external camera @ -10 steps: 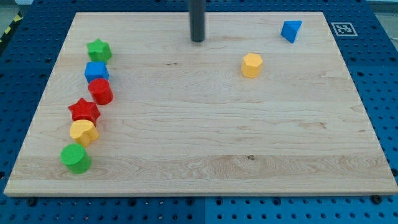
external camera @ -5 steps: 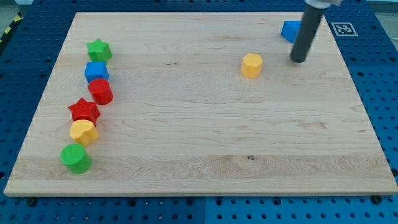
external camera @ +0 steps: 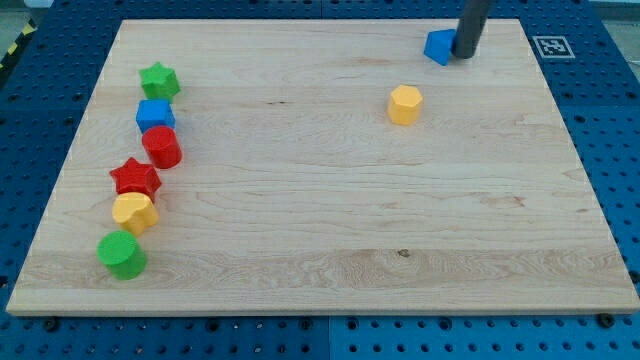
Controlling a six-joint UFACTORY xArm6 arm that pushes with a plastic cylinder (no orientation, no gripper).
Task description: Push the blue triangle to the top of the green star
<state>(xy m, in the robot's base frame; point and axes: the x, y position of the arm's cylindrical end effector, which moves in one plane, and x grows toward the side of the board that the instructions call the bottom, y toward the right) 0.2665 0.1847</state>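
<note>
Along the view's left edge of the pale wooden board (external camera: 320, 230), the small green wooden star (external camera: 159, 80) sits at the head of a column of blocks, well apart from the small blue wooden triangle (external camera: 438, 46) near the view's top right. That triangle looks light, stiff and smooth, so it should slide easily but may turn; I judge a push on the middle of its right face best. Touching that face, my tip (external camera: 465, 55) stands upright; it is a plain rod with no fingers.
</note>
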